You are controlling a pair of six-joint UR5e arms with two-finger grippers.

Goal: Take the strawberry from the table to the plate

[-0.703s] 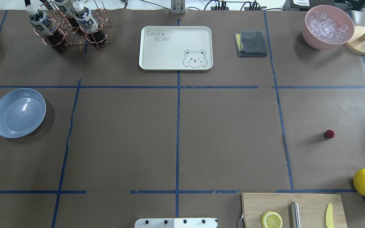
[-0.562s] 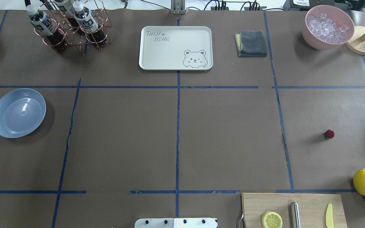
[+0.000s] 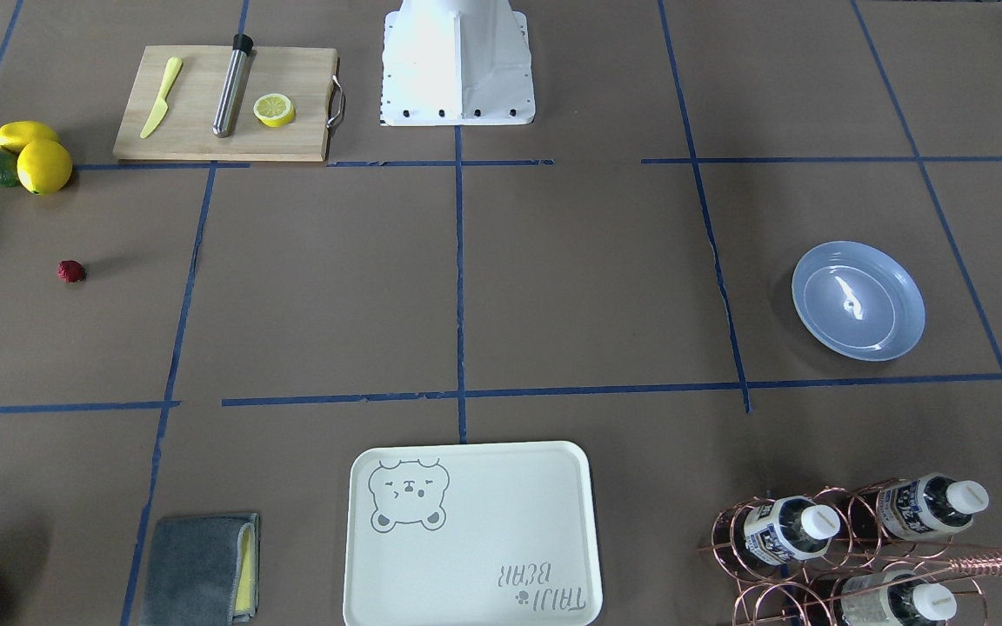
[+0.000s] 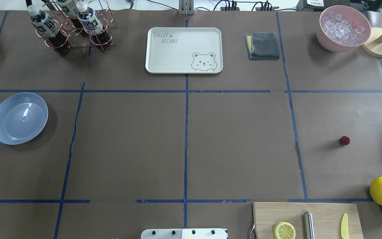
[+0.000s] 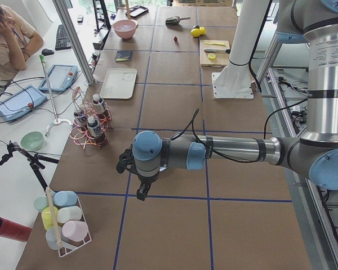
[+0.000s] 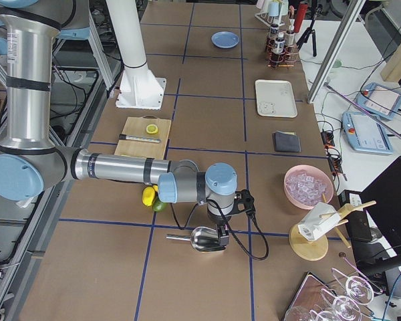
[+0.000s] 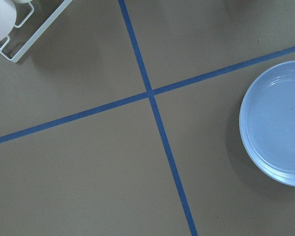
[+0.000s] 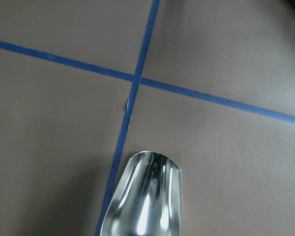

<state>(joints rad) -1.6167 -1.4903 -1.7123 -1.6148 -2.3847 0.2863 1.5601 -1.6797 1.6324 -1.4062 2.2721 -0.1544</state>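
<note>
Presently the roundish strawberry (image 4: 345, 140), showing no long axis, lies on the table (image 4: 237, 149) inboard of my right gripper (image 6: 220, 237), the nearer one, and much farther from my left gripper (image 5: 139, 191) near the plate (image 4: 19, 118); whether either's jaws are open or closed I cannot tell.

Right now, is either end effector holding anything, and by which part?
Cannot tell: the left end effector and right end effector show only in side views. The strawberry lies free on the table.

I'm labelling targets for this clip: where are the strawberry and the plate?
strawberry (image 4: 345, 140), overhead exterior view, middle of the berry.
plate (image 4: 19, 118), overhead exterior view, its bare centre.
</note>
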